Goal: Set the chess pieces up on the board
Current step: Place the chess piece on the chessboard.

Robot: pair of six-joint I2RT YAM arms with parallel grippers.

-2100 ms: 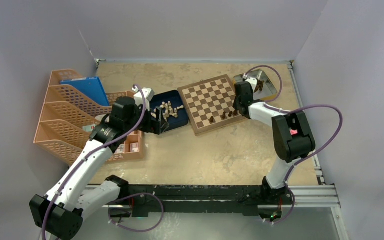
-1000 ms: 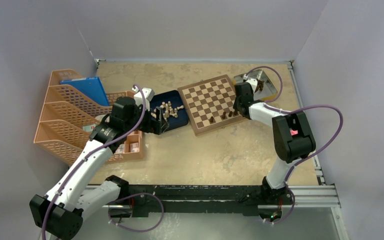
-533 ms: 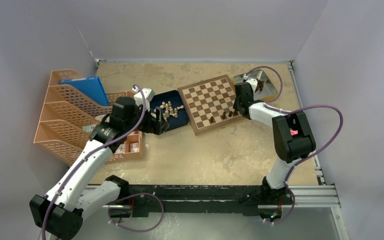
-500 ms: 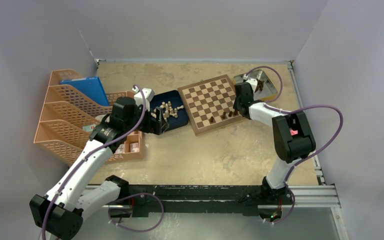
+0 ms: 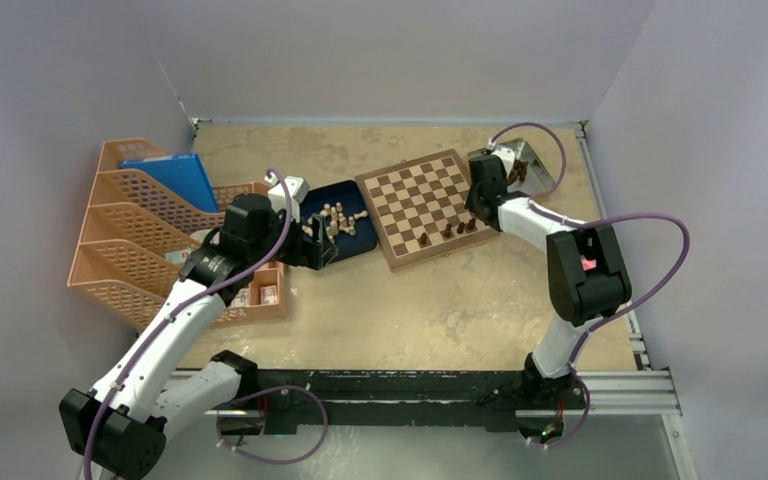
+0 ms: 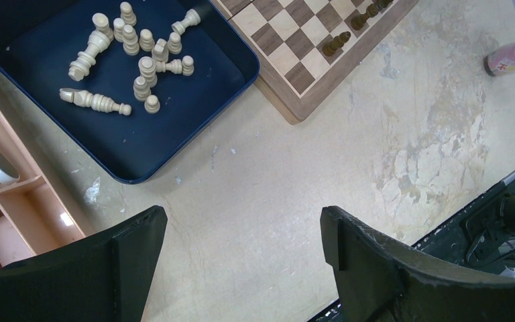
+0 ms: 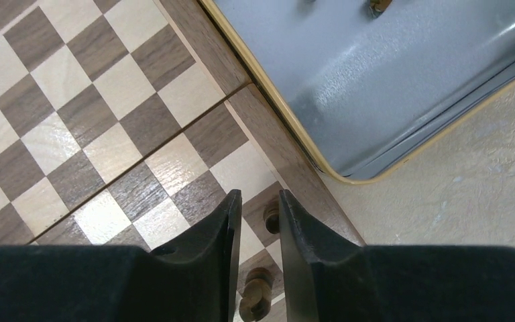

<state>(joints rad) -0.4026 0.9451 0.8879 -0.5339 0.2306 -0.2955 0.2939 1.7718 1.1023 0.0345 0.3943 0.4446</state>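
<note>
The chessboard (image 5: pixel 418 200) lies at the back centre, with several dark brown pieces (image 5: pixel 448 230) standing along its near edge. My right gripper (image 5: pixel 476 210) hovers over the board's right corner; in the right wrist view its fingers (image 7: pixel 256 201) stand a narrow gap apart and hold nothing. Two dark pieces (image 7: pixel 270 218) (image 7: pixel 256 298) stand on the board (image 7: pixel 74 121) below the gap. My left gripper (image 6: pixel 241 231) is wide open and empty over bare table, near the dark blue tray (image 6: pixel 141 154) of cream pieces (image 6: pixel 141 60). It also shows in the top view (image 5: pixel 322 250).
A silver tin (image 7: pixel 389 80) with more dark pieces sits right of the board, touching its edge. Orange file racks (image 5: pixel 130 230) with a blue folder (image 5: pixel 170 180) and a small organiser (image 5: pixel 260 290) stand at the left. A red-and-white tube (image 6: pixel 513 55) lies right of the board.
My right gripper has drawn back a little from the board's near right corner toward the tin. The left arm has not moved.
</note>
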